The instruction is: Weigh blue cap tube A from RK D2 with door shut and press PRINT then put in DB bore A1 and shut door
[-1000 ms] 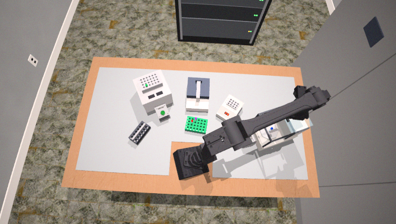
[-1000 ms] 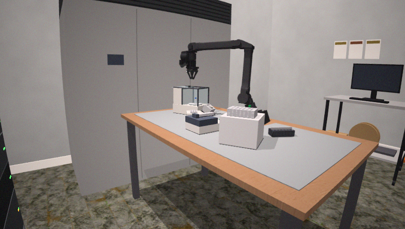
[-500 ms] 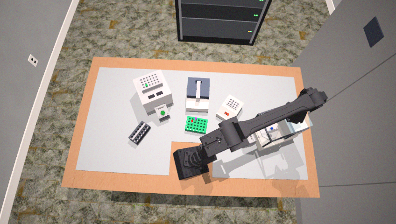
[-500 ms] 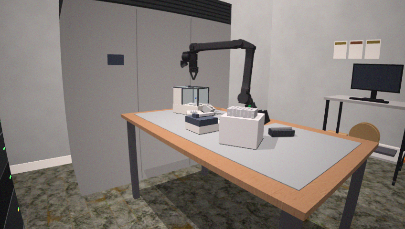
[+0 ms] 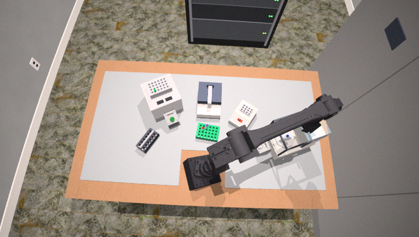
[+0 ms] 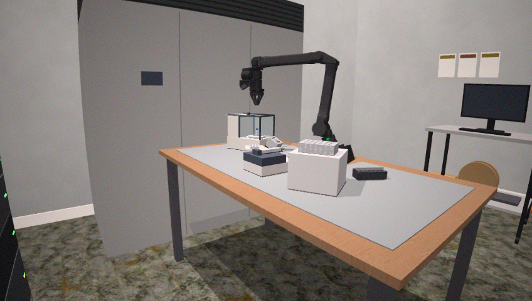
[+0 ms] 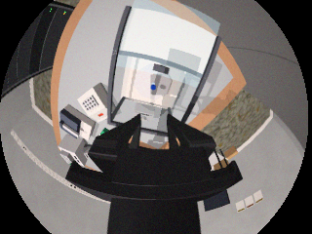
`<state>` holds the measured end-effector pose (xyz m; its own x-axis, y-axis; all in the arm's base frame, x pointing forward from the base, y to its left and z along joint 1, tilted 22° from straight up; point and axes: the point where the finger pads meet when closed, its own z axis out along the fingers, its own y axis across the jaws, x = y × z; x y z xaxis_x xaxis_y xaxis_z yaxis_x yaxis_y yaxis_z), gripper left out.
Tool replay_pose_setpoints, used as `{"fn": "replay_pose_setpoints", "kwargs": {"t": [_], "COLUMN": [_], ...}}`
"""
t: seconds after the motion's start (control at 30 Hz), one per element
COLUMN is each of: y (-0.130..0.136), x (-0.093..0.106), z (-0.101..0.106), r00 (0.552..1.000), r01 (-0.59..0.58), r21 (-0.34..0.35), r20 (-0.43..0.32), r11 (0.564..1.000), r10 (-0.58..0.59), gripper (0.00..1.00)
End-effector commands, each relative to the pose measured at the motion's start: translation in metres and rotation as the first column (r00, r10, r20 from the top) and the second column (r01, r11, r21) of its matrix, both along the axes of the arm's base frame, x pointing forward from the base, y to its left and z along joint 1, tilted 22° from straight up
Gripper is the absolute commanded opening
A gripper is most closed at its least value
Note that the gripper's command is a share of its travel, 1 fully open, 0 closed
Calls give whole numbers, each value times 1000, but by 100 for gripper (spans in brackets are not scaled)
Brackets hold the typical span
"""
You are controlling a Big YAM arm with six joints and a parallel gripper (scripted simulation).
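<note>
Here's the gripper (image 6: 256, 103) (image 7: 153, 117), part-open, nothing between its fingers, hanging above the balance (image 5: 289, 146) (image 6: 244, 142) (image 7: 138, 80). Tube A (image 5: 287, 136) (image 6: 256, 128) (image 7: 153, 87) stands inside on the pan, door slid back. Closing looks next: meet the door's handle (image 7: 161, 68) squarely, then draw it gently frontward, keeping the unfixed balance put.

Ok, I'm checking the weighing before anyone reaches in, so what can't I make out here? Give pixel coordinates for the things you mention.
- Foot of tube A (image 5: 287, 136) (image 6: 256, 128) (image 7: 153, 87): too small in the exterior view; its cap covers it in the top view.
- Lamp of the balance (image 5: 283, 155) (image 6: 238, 143) (image 7: 201, 83): too small in every view to tell lit or unlit.
- Tube rack (image 5: 207, 132) (image 7: 104, 132): exterior view, behind other stations.
</note>
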<state>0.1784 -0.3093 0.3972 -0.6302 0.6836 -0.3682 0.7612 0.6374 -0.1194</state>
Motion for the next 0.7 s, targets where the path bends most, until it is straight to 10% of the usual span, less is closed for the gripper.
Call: {"fn": "replay_pose_setpoints", "kwargs": {"t": [0.0,0.67], "y": [11,-1], "x": [-2,4], "z": [4,-10], "r00": [983,964], "r01": [169,249], "r21": [20,52], "r20": [72,88], "r11": [985,967], "r10": [-170,-252], "gripper": [36,36]}}
